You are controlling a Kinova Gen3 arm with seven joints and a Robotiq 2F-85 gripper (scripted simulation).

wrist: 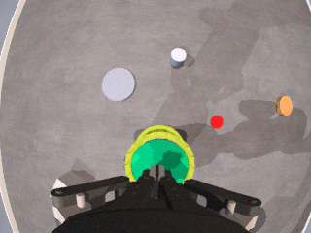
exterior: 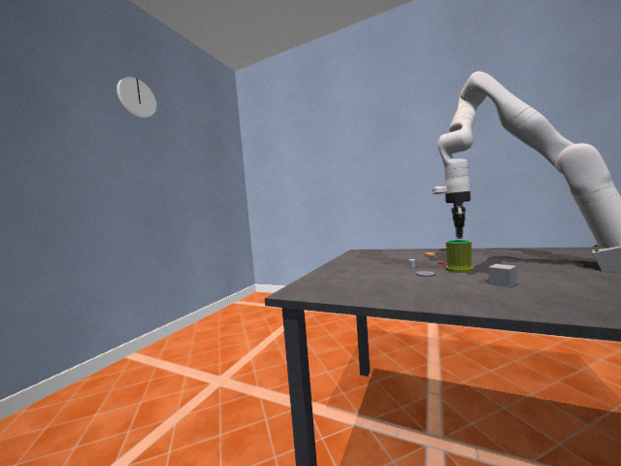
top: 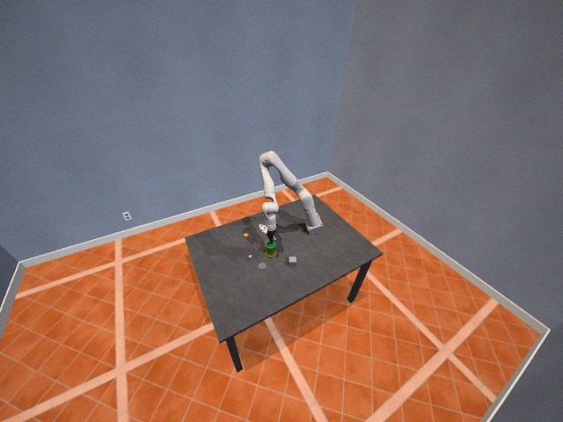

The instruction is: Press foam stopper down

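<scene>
A yellow-green jar (exterior: 459, 256) stands upright on the dark table, also seen in the top view (top: 270, 249). Its green foam stopper (wrist: 159, 161) fills the mouth; in the side view its top (exterior: 458, 243) shows just at the rim. My gripper (exterior: 459, 233) points straight down, shut and empty, with its fingertips a little above the stopper's middle. In the wrist view the shut fingertips (wrist: 157, 175) lie over the near part of the stopper.
On the table are a grey cube (exterior: 502, 275), a flat grey disc (exterior: 425, 273), a small grey cylinder (exterior: 411, 262), a red dot (wrist: 217, 120) and an orange disc (wrist: 284, 105). The arm's base (exterior: 607, 258) is at the right.
</scene>
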